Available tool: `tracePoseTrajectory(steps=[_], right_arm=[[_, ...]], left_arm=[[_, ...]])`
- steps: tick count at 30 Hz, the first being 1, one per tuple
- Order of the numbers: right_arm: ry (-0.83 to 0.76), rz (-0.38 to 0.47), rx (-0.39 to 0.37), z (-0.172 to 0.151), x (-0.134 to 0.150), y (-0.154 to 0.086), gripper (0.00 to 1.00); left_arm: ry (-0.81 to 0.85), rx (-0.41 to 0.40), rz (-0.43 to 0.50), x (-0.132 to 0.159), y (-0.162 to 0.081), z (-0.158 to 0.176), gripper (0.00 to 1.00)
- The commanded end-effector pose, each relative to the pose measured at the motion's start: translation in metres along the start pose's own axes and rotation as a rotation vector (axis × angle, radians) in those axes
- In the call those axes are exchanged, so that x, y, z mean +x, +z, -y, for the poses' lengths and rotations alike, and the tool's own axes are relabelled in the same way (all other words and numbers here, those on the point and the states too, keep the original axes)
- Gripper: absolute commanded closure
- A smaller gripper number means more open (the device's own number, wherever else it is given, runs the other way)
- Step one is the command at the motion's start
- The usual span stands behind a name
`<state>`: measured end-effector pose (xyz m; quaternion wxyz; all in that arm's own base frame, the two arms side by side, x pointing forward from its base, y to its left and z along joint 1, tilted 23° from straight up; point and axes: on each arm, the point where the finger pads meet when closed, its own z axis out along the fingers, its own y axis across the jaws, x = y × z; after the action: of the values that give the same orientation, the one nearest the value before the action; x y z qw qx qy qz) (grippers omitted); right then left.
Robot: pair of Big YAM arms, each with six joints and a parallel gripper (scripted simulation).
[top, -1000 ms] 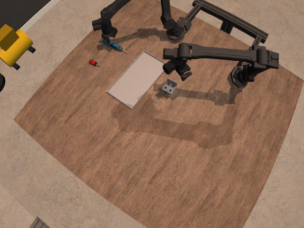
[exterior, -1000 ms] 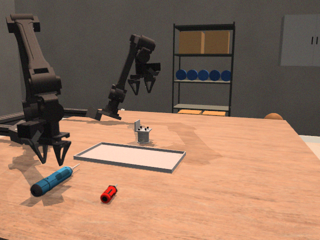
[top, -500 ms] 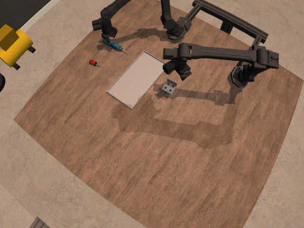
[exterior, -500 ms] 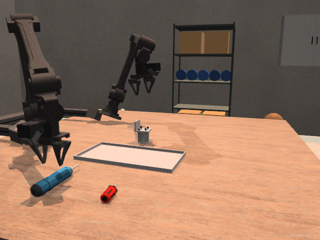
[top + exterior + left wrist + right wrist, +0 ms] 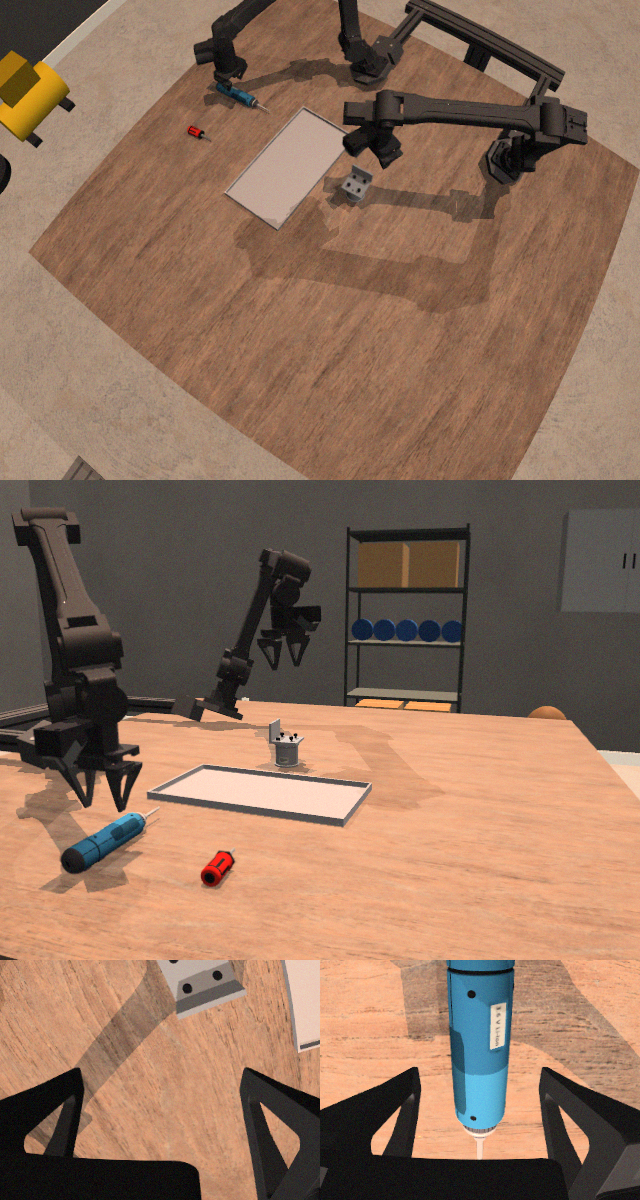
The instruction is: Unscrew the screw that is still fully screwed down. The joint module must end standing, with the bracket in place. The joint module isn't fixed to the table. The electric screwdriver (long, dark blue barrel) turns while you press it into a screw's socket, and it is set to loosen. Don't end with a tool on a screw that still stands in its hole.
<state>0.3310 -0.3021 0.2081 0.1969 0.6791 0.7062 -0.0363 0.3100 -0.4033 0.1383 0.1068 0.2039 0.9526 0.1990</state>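
Note:
The joint module [image 5: 286, 754] stands upright behind the tray, with the grey bracket [image 5: 361, 171] [image 5: 274, 731] [image 5: 212, 1000] on top. Several dark screw heads show on the bracket; in the exterior view the leftmost head [image 5: 278, 739] looks lowest, the others stand higher. My left gripper [image 5: 285, 667] [image 5: 161, 1078] is open and empty, high above the table near the module. The blue electric screwdriver [image 5: 236, 95] [image 5: 107, 841] [image 5: 480, 1035] lies on the table. My right gripper [image 5: 104, 808] [image 5: 479, 1077] is open above it, one finger to each side of the barrel in the right wrist view, not gripping it.
A shallow white tray [image 5: 289, 170] [image 5: 258, 793] [image 5: 307, 1000] lies between the screwdriver and the module. A small red screwdriver [image 5: 195, 132] [image 5: 217, 867] lies on the table near the blue one, beyond the tray from the module.

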Motion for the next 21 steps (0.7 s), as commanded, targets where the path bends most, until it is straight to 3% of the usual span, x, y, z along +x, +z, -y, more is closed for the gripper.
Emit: tracePoseTrajectory(steps=[1, 13, 14, 21], right_arm=[[0.008, 0.067, -0.061, -0.015, -0.026, -0.031, 0.35], [0.008, 0.067, -0.061, -0.015, -0.026, -0.031, 0.35], [0.008, 0.067, -0.061, -0.015, -0.026, -0.031, 0.35], [0.008, 0.067, -0.061, -0.015, -0.026, -0.031, 0.35]], left_arm=[[-0.012, 0.020, 0.027, -0.009, -0.013, 0.001, 0.14], [-0.012, 0.020, 0.027, -0.009, -0.013, 0.001, 0.14], [0.002, 0.026, 0.007, -0.006, -0.002, -0.005, 0.14], [0.110, 0.088, -0.047, -0.004, 0.015, -0.001, 0.14]])
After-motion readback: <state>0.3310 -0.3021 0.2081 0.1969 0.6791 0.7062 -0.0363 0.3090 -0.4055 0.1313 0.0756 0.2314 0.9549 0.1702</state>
